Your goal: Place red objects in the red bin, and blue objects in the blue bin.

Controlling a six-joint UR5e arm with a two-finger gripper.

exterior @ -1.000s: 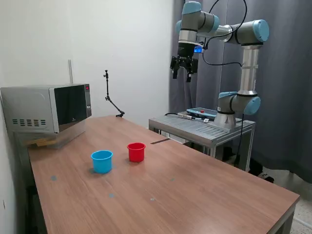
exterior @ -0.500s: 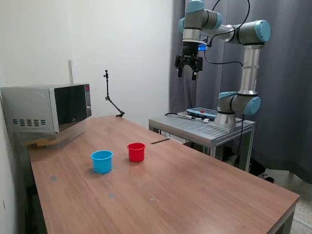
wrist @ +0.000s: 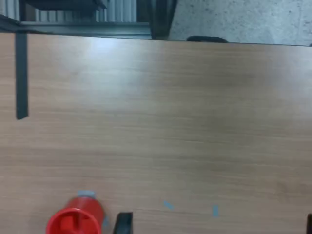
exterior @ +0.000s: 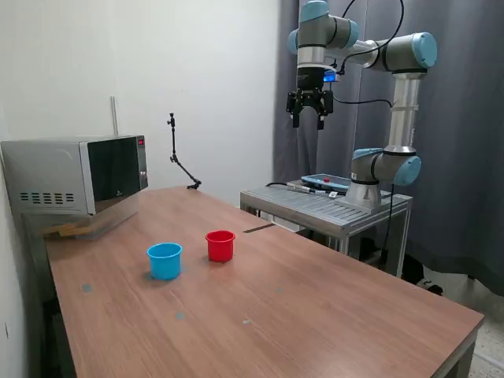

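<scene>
The red bin [exterior: 220,245] and the light blue bin [exterior: 164,260] stand upright side by side on the wooden table [exterior: 315,307], the blue one toward the exterior view's left. My gripper [exterior: 309,120] hangs high above the table's far edge, open and empty. In the wrist view the gripper [wrist: 216,224] shows only dark fingertips [wrist: 124,222], set wide apart, with the red bin [wrist: 75,222] close beside one of them. The red bin's inside is too blurred to read. No other red objects or blue objects show on the table; they are hidden or out of view.
A microwave [exterior: 79,177] sits at the table's far corner on the exterior view's left. A thin black jointed stand [exterior: 179,161] rises at the back edge. The arm's metal base stand [exterior: 327,206] adjoins the table, and a dark strip [wrist: 21,75] lies on the wood.
The gripper has swung toward the exterior view's right, staying open. The two bins have not moved.
</scene>
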